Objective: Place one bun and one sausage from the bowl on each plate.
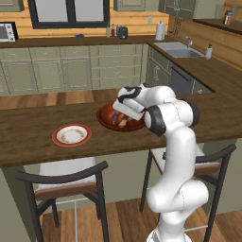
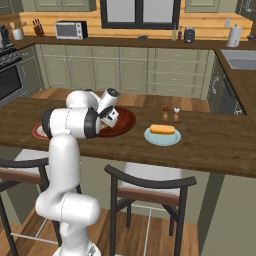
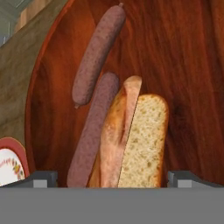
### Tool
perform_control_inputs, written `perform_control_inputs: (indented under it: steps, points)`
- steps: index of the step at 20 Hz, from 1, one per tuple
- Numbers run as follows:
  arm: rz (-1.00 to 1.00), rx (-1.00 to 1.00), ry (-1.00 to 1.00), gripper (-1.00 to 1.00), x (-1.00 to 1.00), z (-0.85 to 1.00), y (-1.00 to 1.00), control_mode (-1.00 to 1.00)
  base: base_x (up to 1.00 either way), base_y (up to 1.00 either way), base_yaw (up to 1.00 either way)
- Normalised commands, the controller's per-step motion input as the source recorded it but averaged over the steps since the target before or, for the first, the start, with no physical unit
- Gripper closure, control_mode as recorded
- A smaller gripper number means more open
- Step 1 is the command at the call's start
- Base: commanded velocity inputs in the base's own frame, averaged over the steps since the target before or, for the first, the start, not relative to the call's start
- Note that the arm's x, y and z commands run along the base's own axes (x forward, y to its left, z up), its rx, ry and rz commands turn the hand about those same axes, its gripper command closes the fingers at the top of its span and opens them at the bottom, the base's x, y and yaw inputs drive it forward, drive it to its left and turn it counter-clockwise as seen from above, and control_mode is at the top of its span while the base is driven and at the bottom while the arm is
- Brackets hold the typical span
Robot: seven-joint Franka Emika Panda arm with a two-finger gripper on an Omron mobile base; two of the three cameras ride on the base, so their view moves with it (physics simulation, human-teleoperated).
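Dark wood counter (image 1: 28, 134) runs across both base views, stools below its near edge. Reddish-brown wooden bowl (image 1: 106, 119) sits mid-counter, toward the far edge. White plate with red-brown rim (image 1: 72, 135) lies just beside the bowl, nearer the front edge; pale teal plate (image 2: 162, 137) lies apart on the bowl's other side, with a yellow-orange bun (image 2: 162, 129) on it. Two small shakers (image 2: 170, 114) stand behind the teal plate.

Gripper (image 3: 112, 179) hangs low over the bowl, fingers (image 3: 41, 179) spread wide, nothing between them gripped. In the hand view the tan bun (image 3: 133, 140), split open, lies inside the bowl between the fingertips. One sausage (image 3: 92, 131) lies touching the bun's side; the second sausage (image 3: 98, 54) lies beyond it, near the bowl's rim.
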Motion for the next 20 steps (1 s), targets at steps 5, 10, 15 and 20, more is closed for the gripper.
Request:
perform_control_inputs:
  steps: [5,10,15,20]
  points:
    - [0.0,0.0,0.0,-1.0,0.05,-0.1,0.05,-1.0,0.0,0.0,0.0]
    - [0.0,0.0,0.0,1.0,0.04,-0.08,0.03,-1.0,0.0,0.0,0.0]
    - [0.0,-0.01,0.0,1.0,0.01,0.0,0.01,-1.0,0.0,0.0,0.0]
    - [0.0,0.0,0.0,1.0,0.0,0.0,0.0,-1.0,0.0,0.0,0.0]
